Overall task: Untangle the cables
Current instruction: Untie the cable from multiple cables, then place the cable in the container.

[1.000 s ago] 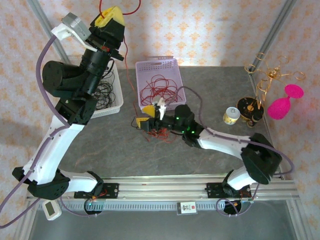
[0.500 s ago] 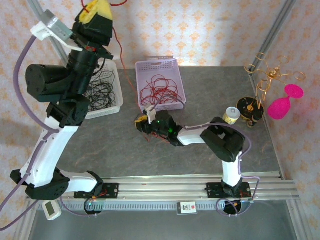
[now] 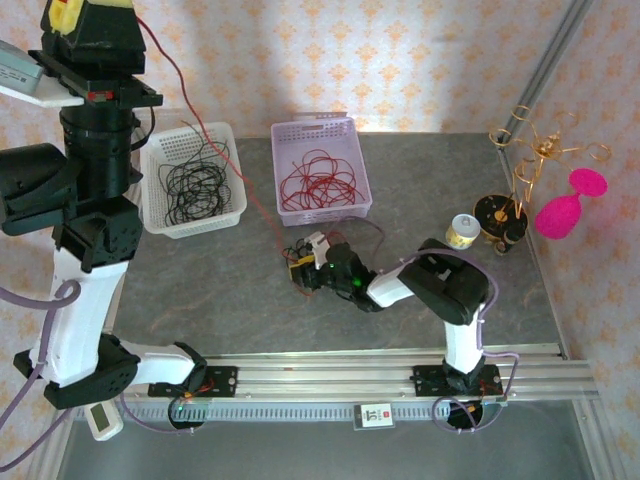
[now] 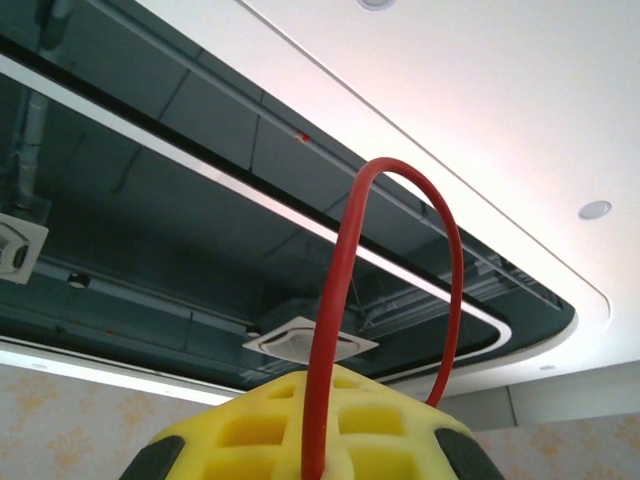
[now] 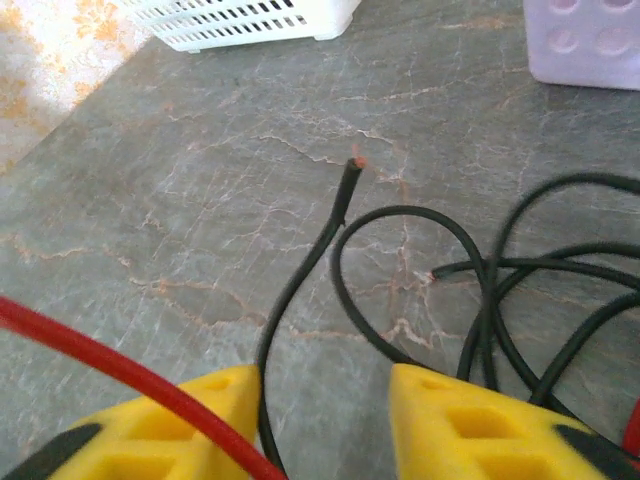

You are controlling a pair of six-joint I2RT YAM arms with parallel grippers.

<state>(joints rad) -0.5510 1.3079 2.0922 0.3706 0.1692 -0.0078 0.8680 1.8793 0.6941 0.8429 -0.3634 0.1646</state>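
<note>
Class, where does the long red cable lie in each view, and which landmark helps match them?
Top external: the red cable slants from the upper left corner down to mid-table.
Left wrist: red cable arches up at centre.
Right wrist: red cable crosses the bottom left corner.
Landmark: the white basket, top external and right wrist.

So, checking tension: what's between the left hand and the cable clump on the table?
One red cable stretches from the left hand past the white basket to the clump, in the top view.
</note>
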